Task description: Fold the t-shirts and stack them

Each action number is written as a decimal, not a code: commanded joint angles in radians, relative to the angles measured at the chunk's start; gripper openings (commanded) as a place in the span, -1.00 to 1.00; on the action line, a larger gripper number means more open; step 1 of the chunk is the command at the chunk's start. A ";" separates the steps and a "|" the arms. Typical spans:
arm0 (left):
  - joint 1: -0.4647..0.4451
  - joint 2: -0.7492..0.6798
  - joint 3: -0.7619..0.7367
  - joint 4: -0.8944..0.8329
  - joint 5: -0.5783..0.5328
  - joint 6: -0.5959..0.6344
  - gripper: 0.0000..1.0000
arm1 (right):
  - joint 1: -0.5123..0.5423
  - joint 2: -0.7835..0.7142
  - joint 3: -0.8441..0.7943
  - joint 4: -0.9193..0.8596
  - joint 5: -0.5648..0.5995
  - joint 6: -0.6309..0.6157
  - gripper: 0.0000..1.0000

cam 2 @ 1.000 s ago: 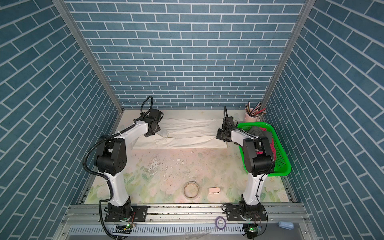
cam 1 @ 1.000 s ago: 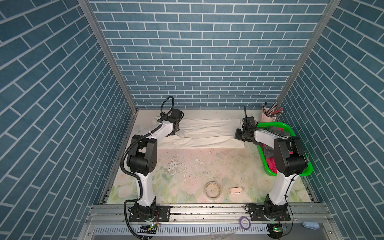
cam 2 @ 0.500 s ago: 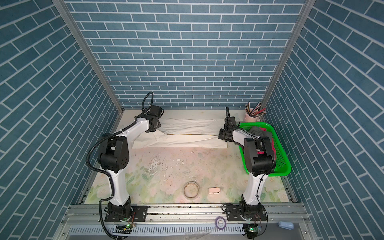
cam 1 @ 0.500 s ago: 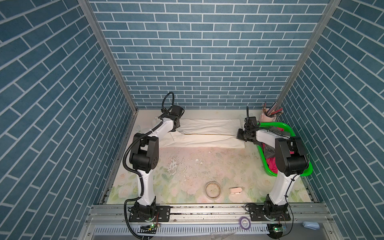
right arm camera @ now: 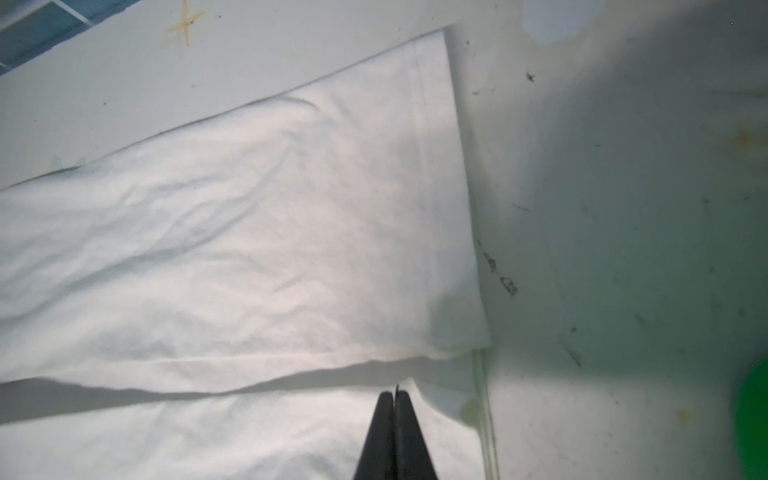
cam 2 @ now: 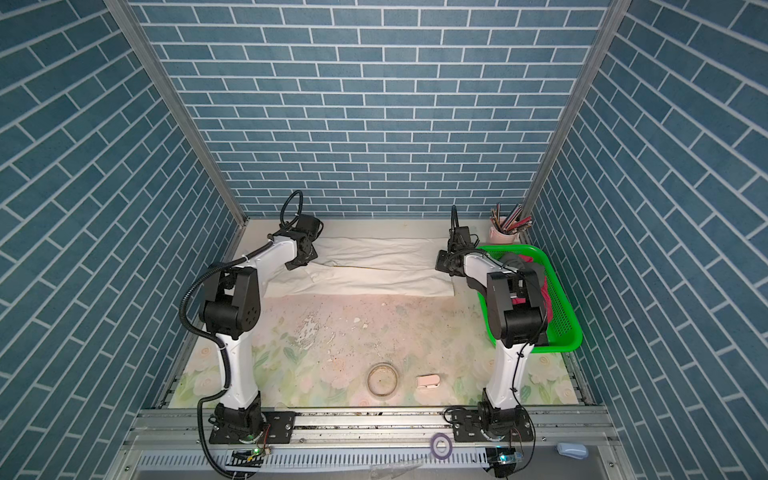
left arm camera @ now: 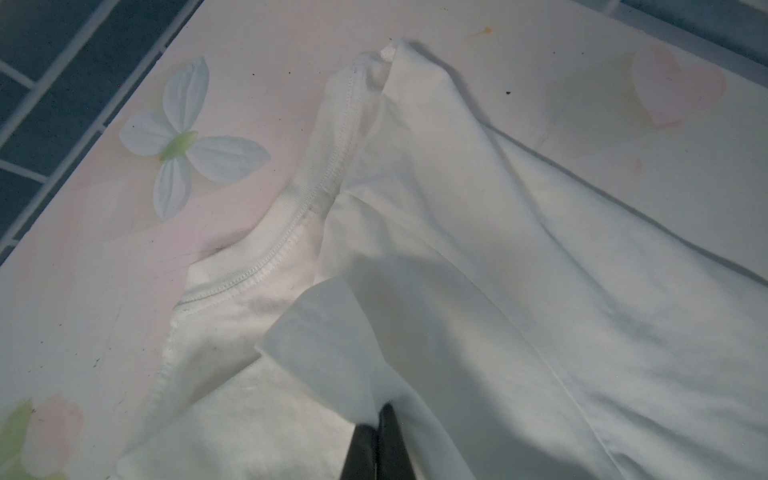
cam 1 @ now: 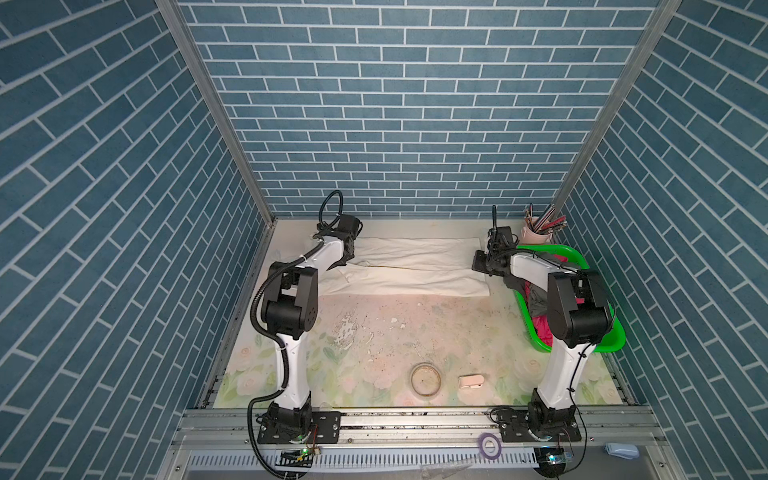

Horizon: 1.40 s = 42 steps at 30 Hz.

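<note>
The tabletop (cam 1: 374, 332) carries one spread garment. The cream-white t-shirt (cam 1: 415, 266) lies across its 12 o'clock end, close to the back wall, stretched from 9 to 3 o'clock. Over the last second its outline has hardly altered. A long cloth edge crosses its middle as before, where a far panel meets a near one.

At 3 o'clock, the green basket (cam 2: 559, 291) holds the dark grey shirt (cam 2: 515, 259) and the magenta shirt (cam 1: 544, 328), bunched and unfolded.

What has changed is the arms. The left tool (cam 1: 347, 257) has drifted only a little. It now sits over the shirt's 9 o'clock end. The right tool (cam 1: 478, 262), at the 3 o'clock end, has shifted only slightly.

Both are clenched. In the left wrist view a flap of cloth rises into the left tool's closed tips (left arm camera: 380, 409), beside the ribbed collar (left arm camera: 291, 224). In the right wrist view the right tool (right arm camera: 393, 395) pinches the corner of the near panel at the middle edge, with the stitched hem (right arm camera: 419, 104) lying flat beyond.

I judge that the lengthwise fold is being settled rather than started. Letting go looks like the next step, then a crosswise fold. With two shirts untouched, the task is still early.
</note>
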 commanded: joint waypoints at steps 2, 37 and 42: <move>0.006 0.014 0.043 -0.012 -0.002 0.005 -1.00 | -0.005 0.018 0.019 -0.027 -0.001 -0.023 -0.85; 0.390 -0.361 -0.668 0.499 0.949 -0.031 0.74 | 0.581 0.047 0.075 0.310 0.021 -0.127 0.74; 0.411 -0.303 -0.628 0.519 0.938 -0.054 0.74 | 0.673 0.192 0.233 0.326 0.126 -0.316 0.73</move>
